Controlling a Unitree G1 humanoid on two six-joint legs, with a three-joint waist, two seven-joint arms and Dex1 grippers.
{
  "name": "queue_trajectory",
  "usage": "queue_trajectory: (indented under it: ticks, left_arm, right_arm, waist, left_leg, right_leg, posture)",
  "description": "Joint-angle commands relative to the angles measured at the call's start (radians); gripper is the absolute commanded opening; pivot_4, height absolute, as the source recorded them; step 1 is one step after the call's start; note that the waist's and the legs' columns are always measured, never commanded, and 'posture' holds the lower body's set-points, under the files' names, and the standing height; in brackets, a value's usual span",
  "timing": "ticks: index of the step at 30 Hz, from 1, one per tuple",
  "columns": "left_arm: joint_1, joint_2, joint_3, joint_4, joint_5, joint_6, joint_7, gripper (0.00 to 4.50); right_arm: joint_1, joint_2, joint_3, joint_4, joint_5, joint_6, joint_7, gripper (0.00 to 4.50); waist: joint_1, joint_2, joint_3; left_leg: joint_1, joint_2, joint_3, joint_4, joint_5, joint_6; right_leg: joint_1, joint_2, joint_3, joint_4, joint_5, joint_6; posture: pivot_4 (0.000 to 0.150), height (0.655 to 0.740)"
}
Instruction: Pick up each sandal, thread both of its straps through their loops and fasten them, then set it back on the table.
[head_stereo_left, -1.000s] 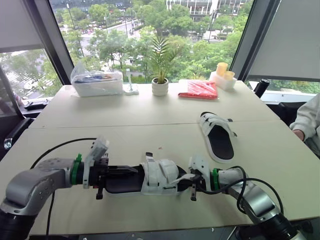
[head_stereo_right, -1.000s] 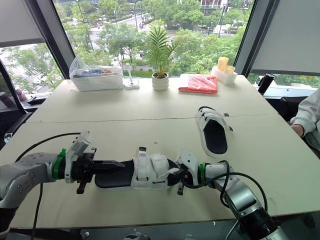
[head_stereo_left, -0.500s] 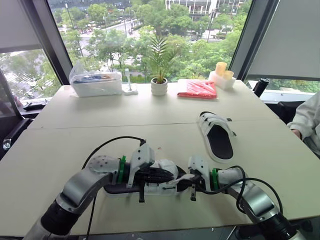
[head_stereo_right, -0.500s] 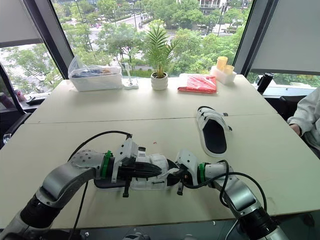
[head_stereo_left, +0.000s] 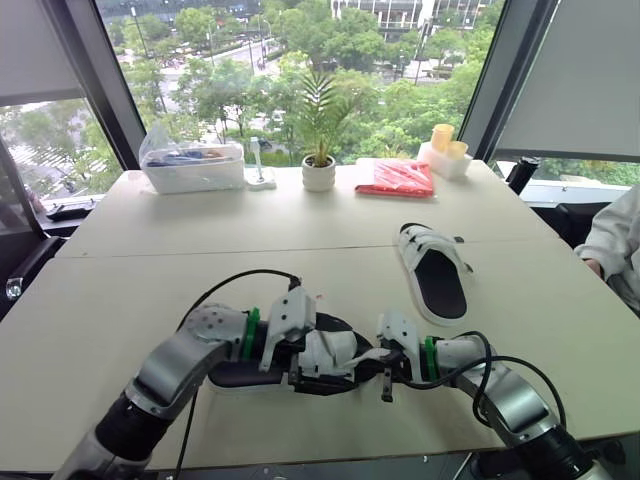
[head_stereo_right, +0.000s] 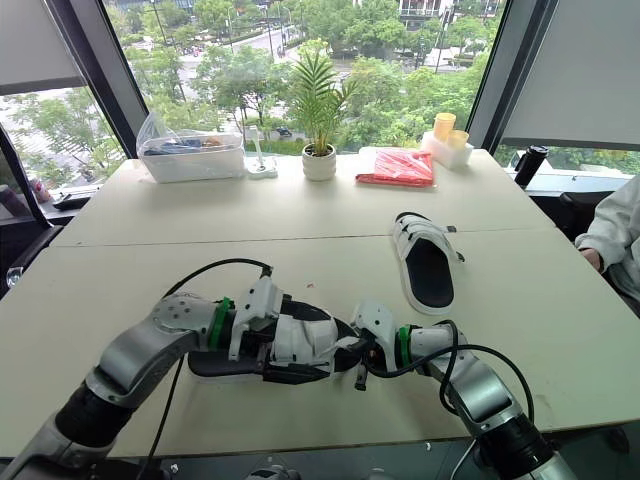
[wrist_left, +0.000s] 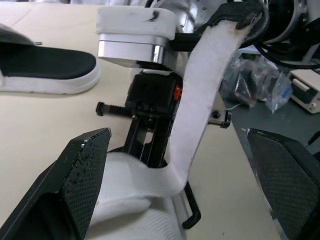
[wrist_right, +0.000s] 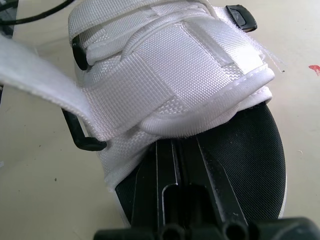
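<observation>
A white-strapped sandal (head_stereo_left: 335, 345) with a black footbed lies along the table's front edge. My left gripper (head_stereo_left: 322, 368) reaches over its straps from the heel side, fingers (wrist_left: 82, 170) spread wide open around a loose white strap (wrist_left: 200, 100). That strap runs up to my right gripper (head_stereo_left: 385, 362), which is shut at the sandal's toe. In the right wrist view the sandal's folded upper (wrist_right: 175, 75) sits just past the closed fingers. A second sandal (head_stereo_left: 436, 275) rests flat farther back on the right.
At the table's far edge stand a clear plastic tub (head_stereo_left: 193, 165), a small potted plant (head_stereo_left: 319, 173), a red packet (head_stereo_left: 397, 179) and yellow cups (head_stereo_left: 443, 140). A person's sleeve (head_stereo_left: 618, 240) shows at the right edge. A black cable (head_stereo_left: 235, 283) loops over my left arm.
My left gripper has slid from the sandal's heel to over its straps and opened wide. The right gripper has stayed shut at the toe end.
</observation>
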Motion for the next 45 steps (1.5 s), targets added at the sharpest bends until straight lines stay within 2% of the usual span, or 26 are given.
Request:
queue_trajectory:
  ticks: [1,6,7,9,15,18,21,28,33,38,41,45]
  left_arm:
    - [-0.023,-0.029,-0.019,0.018,0.029,-0.036,0.006,4.46]
    - [-0.029,-0.050,-0.032,0.050,0.053,-0.052,0.001,4.46]
    - [-0.030,-0.053,-0.030,0.055,0.057,-0.058,0.003,3.95]
    - [-0.032,-0.055,-0.025,0.063,0.062,-0.067,0.004,3.20]
    - [-0.039,-0.052,-0.012,0.064,0.065,-0.104,-0.015,0.20]
    - [-0.039,-0.033,-0.007,0.057,0.054,-0.154,-0.068,0.20]
    - [-0.021,0.030,0.004,0.021,0.020,-0.259,-0.212,0.20]
    - [0.033,0.125,-0.028,0.040,0.064,-0.432,-0.358,0.20]
    - [0.093,0.185,-0.016,-0.017,0.059,-0.420,-0.377,0.20]
    - [0.174,0.236,0.005,-0.067,0.066,-0.363,-0.313,0.20]
    - [0.212,0.240,0.009,-0.050,0.088,-0.338,-0.266,1.09]
    - [0.281,0.263,0.028,-0.068,0.075,-0.338,-0.266,3.05]
  right_arm:
    - [0.005,-0.002,0.011,0.018,-0.021,0.005,0.000,0.00]
    - [0.003,-0.003,0.012,0.018,-0.022,0.004,-0.003,0.00]
    - [0.006,-0.004,0.011,0.016,-0.022,0.005,-0.003,0.00]
    - [0.007,-0.005,0.010,0.014,-0.021,0.005,-0.004,0.00]
    - [0.007,-0.006,0.008,0.016,-0.020,0.006,-0.004,0.00]
    - [0.004,-0.005,0.008,0.020,-0.020,0.005,-0.003,0.00]
    - [-0.004,-0.006,0.009,0.027,-0.020,0.002,0.003,0.00]
    - [-0.009,-0.007,0.014,0.034,-0.023,-0.001,0.015,0.00]
    - [-0.007,-0.007,0.018,0.032,-0.023,0.003,0.021,0.00]
    - [-0.002,-0.009,0.021,0.033,-0.023,0.000,0.025,0.00]
    - [-0.004,-0.006,0.024,0.035,-0.025,0.000,0.025,0.00]
    - [-0.011,0.000,0.028,0.043,-0.027,-0.002,0.027,0.00]
  waist:
    - [0.000,0.000,0.000]
    - [0.000,0.000,0.000]
    - [0.000,0.000,0.000]
    - [0.000,0.000,0.000]
    - [0.000,0.000,0.000]
    - [0.000,0.000,0.000]
    - [-0.001,0.000,0.000]
    - [-0.001,0.000,0.000]
    - [-0.003,0.000,0.000]
    - [-0.003,0.000,0.000]
    - [-0.002,0.001,0.000]
    - [-0.003,0.001,0.000]
  left_leg:
    - [0.000,0.000,0.000,0.000,0.000,0.000]
    - [0.000,0.000,0.000,0.000,0.000,0.000]
    - [0.000,0.000,0.000,0.000,0.000,0.000]
    - [0.000,0.000,0.000,0.000,0.000,0.000]
    - [0.000,0.000,0.000,0.000,0.000,0.000]
    - [0.000,0.000,0.000,0.001,0.000,0.000]
    - [0.000,0.000,0.000,0.001,0.000,0.000]
    - [0.001,0.000,0.000,0.000,0.000,0.000]
    - [0.000,0.000,0.000,0.000,0.000,0.000]
    - [0.001,0.000,0.000,-0.001,0.000,0.000]
    - [0.001,0.000,-0.001,-0.001,0.000,0.000]
    - [0.001,0.000,-0.001,0.000,0.000,0.000]
  right_leg:
    - [0.000,0.000,0.000,0.000,0.000,0.000]
    - [0.000,0.000,0.000,0.000,0.000,0.000]
    - [0.000,0.000,0.000,0.000,0.000,0.000]
    - [0.000,0.000,0.000,0.000,0.000,0.000]
    - [0.000,0.000,0.000,0.000,0.000,0.000]
    - [0.000,0.000,0.000,0.000,0.000,0.000]
    - [0.000,0.000,0.000,0.000,0.000,0.000]
    - [0.001,0.000,0.000,0.000,0.000,-0.001]
    - [0.000,0.000,0.000,0.000,0.000,-0.001]
    - [0.000,0.000,0.000,0.000,0.000,0.000]
    - [0.000,0.000,0.000,0.000,0.000,0.000]
    - [0.000,0.000,0.000,0.001,0.000,-0.001]
  posture:
    - [0.150,0.7400]
    - [0.150,0.7400]
    - [0.150,0.7400]
    - [0.150,0.7400]
    - [0.150,0.7400]
    - [0.150,0.7400]
    - [0.150,0.7400]
    - [0.150,0.7400]
    - [0.150,0.7400]
    - [0.150,0.7400]
    - [0.150,0.7400]
    - [0.150,0.7400]
